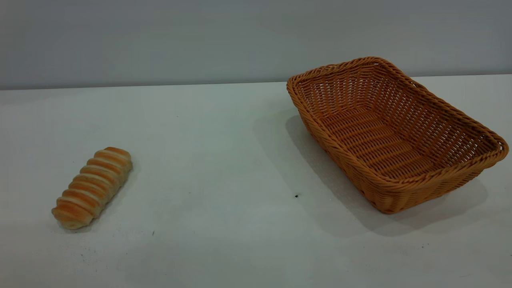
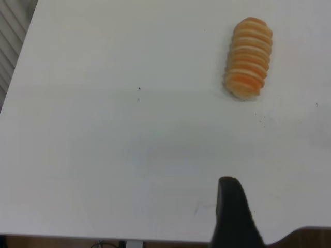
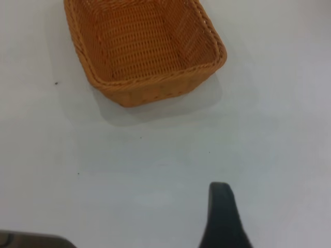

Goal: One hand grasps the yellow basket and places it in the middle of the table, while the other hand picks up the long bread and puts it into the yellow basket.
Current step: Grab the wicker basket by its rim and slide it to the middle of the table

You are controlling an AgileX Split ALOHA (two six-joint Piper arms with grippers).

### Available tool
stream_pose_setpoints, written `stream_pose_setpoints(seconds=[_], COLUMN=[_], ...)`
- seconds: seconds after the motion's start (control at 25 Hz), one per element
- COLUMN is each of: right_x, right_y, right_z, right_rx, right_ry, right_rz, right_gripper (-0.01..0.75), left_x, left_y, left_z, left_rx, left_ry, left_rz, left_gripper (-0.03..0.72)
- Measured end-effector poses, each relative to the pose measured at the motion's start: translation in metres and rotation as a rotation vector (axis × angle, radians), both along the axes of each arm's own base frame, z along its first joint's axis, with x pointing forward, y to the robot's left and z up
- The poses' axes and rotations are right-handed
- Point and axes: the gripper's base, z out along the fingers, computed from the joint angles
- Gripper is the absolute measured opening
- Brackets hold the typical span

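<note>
- Left gripper (image 2: 234,217): one dark finger in view, spread unclear; right gripper (image 3: 221,217) likewise.
- One long bread (image 1: 92,187), lying alone.
- One yellow basket (image 1: 404,185), empty, well apart on the table (image 1: 224,160).

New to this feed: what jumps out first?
The yellow basket dominates: big, woven and empty, at the exterior view's right and set at an angle. Next is the long bread, lying alone far off at the left of the white table. Neither arm shows in the exterior view; each wrist view catches only one dark fingertip well away from its own target, touching nothing.
</note>
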Motion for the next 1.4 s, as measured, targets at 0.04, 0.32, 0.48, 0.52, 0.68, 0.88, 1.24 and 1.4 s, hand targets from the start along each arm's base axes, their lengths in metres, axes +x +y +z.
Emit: stream_pose_setpoints(seconds=[0.04,0.32,0.48,0.52,0.68,0.88,1.24,1.4], right_x=[0.0000,0.0000,0.0000,0.0000,0.0000,0.0000,0.0000,0.0000], right_y=[0.0000,0.0000,0.0000,0.0000,0.0000,0.0000,0.0000,0.0000], right_z=[0.0000,0.0000,0.0000,0.0000,0.0000,0.0000,0.0000,0.0000], right_rx=[0.000,0.000,0.000,0.000,0.000,0.000,0.000,0.000], right_ry=[0.000,0.000,0.000,0.000,0.000,0.000,0.000,0.000], right_rz=[0.000,0.000,0.000,0.000,0.000,0.000,0.000,0.000], right_gripper=[0.557,0.557,0.557,0.557,0.557,0.557,0.557,0.557], left_x=[0.0000,0.0000,0.0000,0.0000,0.0000,0.0000,0.0000,0.0001], left_y=[0.0000,0.0000,0.0000,0.0000,0.0000,0.0000,0.0000,0.0002], left_z=[0.0000,0.0000,0.0000,0.0000,0.0000,0.0000,0.0000,0.0000], left_rx=[0.000,0.000,0.000,0.000,0.000,0.000,0.000,0.000], left_ry=[0.000,0.000,0.000,0.000,0.000,0.000,0.000,0.000], left_rz=[0.000,0.000,0.000,0.000,0.000,0.000,0.000,-0.018], left_gripper=[0.513,0.513,0.513,0.513,0.513,0.513,0.513,0.513])
